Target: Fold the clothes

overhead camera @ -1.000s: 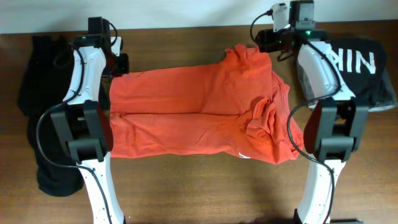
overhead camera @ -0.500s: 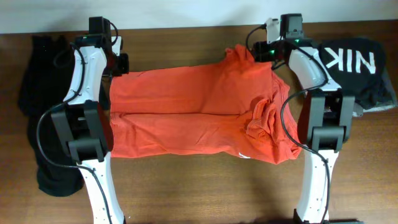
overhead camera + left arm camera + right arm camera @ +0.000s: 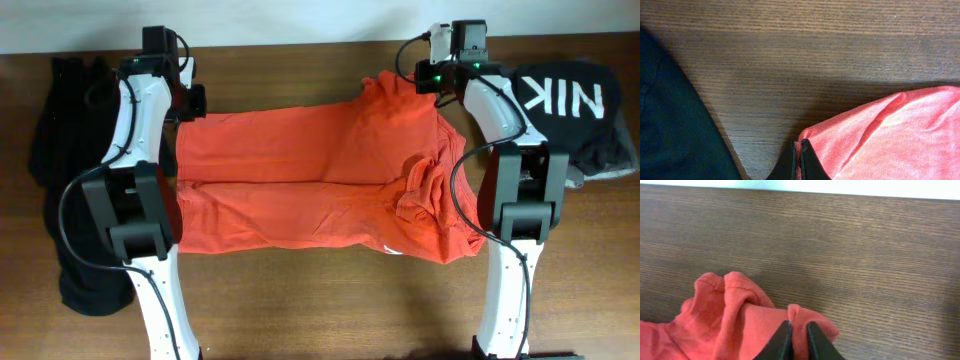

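The clothes, an orange-red T-shirt point(image 3: 320, 180), lie spread across the middle of the wooden table, bunched and wrinkled on the right side. At the shirt's far left corner my left gripper point(image 3: 190, 105) is shut on a thin edge of the cloth point(image 3: 840, 150). My right gripper point(image 3: 425, 78) is at the far right corner, shut on a raised pinch of the shirt's edge point(image 3: 799, 317). In the right wrist view the fabric point(image 3: 735, 315) rises in a fold between the dark fingertips point(image 3: 785, 335).
A black shirt with white letters point(image 3: 570, 105) lies at the far right on a grey garment point(image 3: 620, 160). Dark clothing point(image 3: 70, 180) is piled along the left edge. The table's back edge meets a white wall point(image 3: 300, 20).
The right gripper has closed on the shirt's far right corner. Before that its arm came down toward this corner. The left arm has not moved.
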Robot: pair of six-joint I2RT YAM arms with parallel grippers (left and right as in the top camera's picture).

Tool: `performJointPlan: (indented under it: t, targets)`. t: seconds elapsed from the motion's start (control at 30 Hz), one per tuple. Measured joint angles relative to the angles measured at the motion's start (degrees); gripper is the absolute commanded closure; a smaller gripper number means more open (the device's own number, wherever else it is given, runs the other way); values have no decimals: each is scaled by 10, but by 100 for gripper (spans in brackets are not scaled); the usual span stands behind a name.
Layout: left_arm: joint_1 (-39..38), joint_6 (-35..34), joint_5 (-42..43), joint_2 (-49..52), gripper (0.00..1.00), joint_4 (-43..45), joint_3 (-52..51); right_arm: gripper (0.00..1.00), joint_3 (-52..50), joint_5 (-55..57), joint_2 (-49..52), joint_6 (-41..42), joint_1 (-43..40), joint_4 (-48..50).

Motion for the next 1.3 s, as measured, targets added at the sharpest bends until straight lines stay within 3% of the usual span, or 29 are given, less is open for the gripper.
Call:
performJointPlan:
  t: [0.27,0.73,1.03,1.3]
  targets:
    - [2,0,0,0,99,4,0,96,81,-6,5,4,0,-107]
    - [46,0,0,-41,99,2,8,96,415,-11,7,-29,-37,-547]
    - [42,0,0,-67,99,-52,13,96,444,-28,7,-66,-45,-700]
    - [38,14,-1,-67,99,-177,14,96,442,-32,7,-61,-45,-707]
